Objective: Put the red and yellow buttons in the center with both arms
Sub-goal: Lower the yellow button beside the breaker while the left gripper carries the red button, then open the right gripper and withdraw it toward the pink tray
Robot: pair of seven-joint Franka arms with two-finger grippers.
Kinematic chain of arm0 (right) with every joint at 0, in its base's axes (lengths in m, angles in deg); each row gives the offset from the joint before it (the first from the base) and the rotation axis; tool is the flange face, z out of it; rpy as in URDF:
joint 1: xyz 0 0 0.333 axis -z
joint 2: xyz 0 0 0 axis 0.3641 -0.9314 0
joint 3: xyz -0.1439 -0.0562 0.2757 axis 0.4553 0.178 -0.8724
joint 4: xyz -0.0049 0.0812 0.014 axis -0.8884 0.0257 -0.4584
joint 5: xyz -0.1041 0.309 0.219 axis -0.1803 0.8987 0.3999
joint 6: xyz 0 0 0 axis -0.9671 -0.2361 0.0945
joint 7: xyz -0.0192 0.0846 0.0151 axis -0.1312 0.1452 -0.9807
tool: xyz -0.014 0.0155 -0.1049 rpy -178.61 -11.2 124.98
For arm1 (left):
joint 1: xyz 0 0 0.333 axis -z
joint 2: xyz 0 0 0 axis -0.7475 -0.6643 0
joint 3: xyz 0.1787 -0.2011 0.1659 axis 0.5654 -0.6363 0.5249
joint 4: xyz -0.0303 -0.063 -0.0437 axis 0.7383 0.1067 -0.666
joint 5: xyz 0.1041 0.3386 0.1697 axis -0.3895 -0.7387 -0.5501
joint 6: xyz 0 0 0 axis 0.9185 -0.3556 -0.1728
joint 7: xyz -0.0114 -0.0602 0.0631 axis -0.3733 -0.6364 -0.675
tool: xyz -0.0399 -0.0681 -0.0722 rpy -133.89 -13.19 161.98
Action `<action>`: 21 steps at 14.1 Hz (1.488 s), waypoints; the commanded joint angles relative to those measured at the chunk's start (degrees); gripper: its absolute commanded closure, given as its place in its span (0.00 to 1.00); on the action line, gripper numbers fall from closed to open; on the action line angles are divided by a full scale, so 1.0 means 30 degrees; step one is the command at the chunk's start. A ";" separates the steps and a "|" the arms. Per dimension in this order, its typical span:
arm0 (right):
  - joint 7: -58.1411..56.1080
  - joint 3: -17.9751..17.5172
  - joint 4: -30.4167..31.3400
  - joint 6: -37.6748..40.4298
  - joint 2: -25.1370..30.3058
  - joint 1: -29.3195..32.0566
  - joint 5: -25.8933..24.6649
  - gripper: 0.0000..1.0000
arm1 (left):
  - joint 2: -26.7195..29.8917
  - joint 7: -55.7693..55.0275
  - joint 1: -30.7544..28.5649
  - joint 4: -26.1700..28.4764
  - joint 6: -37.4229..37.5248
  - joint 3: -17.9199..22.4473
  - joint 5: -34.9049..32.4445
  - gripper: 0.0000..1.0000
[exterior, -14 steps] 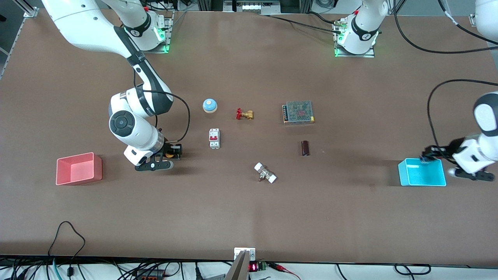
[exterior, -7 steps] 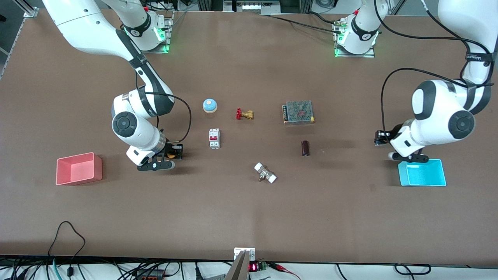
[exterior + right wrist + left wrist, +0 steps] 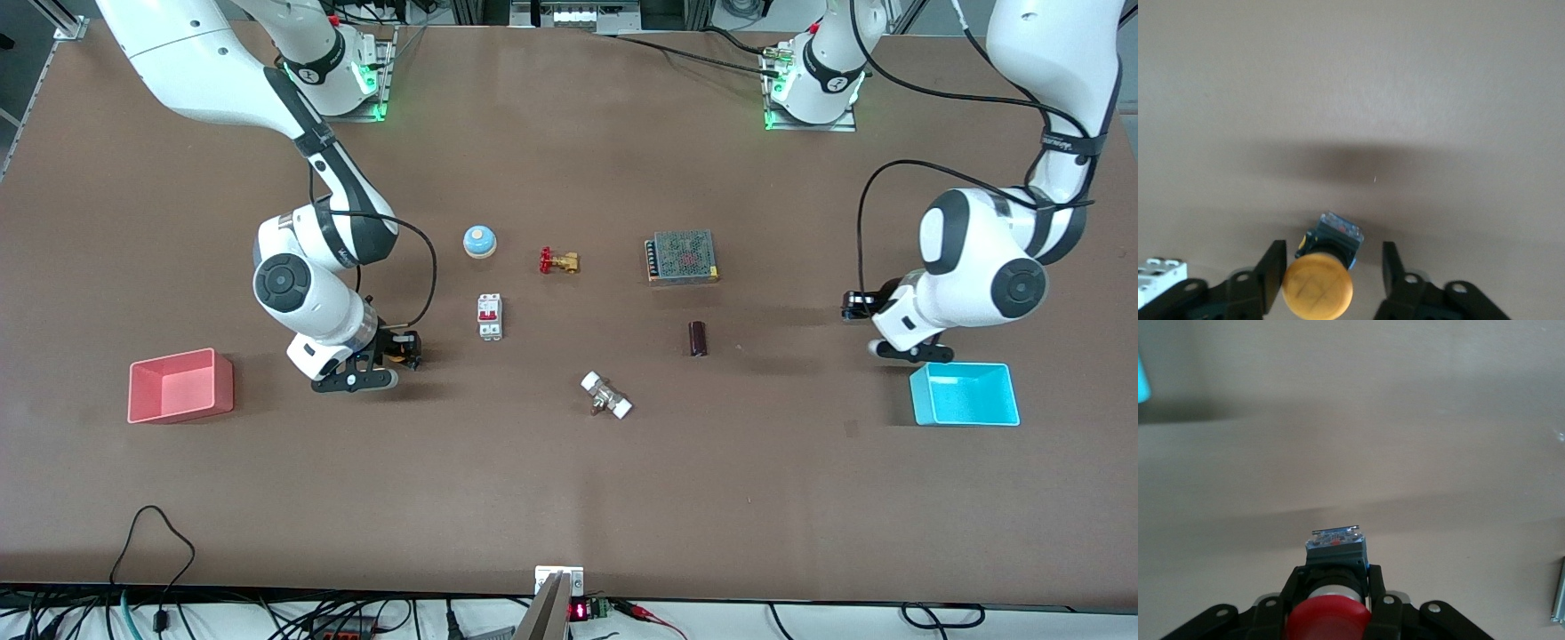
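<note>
The right arm's black two-finger claw (image 3: 397,350) is low at the brown matte surface (image 3: 569,480), just beside the white circuit breaker with red switches (image 3: 489,316), toward the right arm's end. Its fingers are spread on either side of the yellow mushroom-cap button on its black body (image 3: 1318,287) without touching it, and the button is still above the surface, just being let go. This placing looks nearly done, so the claw should lift clear.

The left arm's black claw (image 3: 856,307) is well apart from the breaker, toward the left arm's end, pinching the red mushroom-cap button (image 3: 1328,620). It must lower the button there, then let go.
</note>
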 commanded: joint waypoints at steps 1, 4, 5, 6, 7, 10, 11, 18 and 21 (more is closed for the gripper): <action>-0.0138 -0.0138 -0.0454 0.2041 0.1984 0.0794 0.0098 0.00 | 0.0574 -0.0096 0.0021 0.1255 -0.1080 -0.0296 -0.0184 0.76; -0.0168 -0.0138 -0.1160 0.4914 0.4616 0.1672 0.0127 0.00 | 0.0051 -0.0067 0.0021 0.1464 -0.1959 -0.0326 -0.0155 0.76; -0.0400 -0.0167 -0.1160 0.5473 0.5526 0.2139 0.0156 0.00 | -0.0010 -0.0067 0.0021 0.1783 -0.2252 -0.0355 -0.0155 0.76; -0.0896 -0.0138 -0.1189 0.6262 0.6463 0.2550 0.0447 0.00 | 0.0018 -0.0096 0.0021 0.2047 -0.2632 -0.0384 0.0019 0.75; -0.0930 -0.0109 -0.1364 0.7488 0.7372 0.2902 0.1146 0.00 | 0.0018 -0.0096 0.0050 0.2311 -0.2897 -0.0385 0.0398 0.75; -0.1076 0.0881 -0.2765 1.1005 0.9019 0.3872 0.1533 0.00 | -0.0069 -0.0096 0.0051 0.2519 -0.3281 -0.0706 0.1134 0.75; -0.1134 0.1641 -0.3729 1.2640 0.9137 0.3785 0.1563 0.00 | -0.0099 -0.0096 0.0051 0.2548 -0.3310 -0.0736 0.1164 0.75; -0.3098 0.3846 -0.6580 1.7578 0.8757 0.3286 0.2734 0.00 | 0.0481 0.0021 0.0109 0.2490 -0.2931 -0.0794 0.1398 0.00; -0.3098 0.3700 -0.6551 1.7374 0.8758 0.3257 0.2734 0.00 | 0.2766 0.0051 0.0750 0.1442 -0.2725 -0.0766 0.1340 0.00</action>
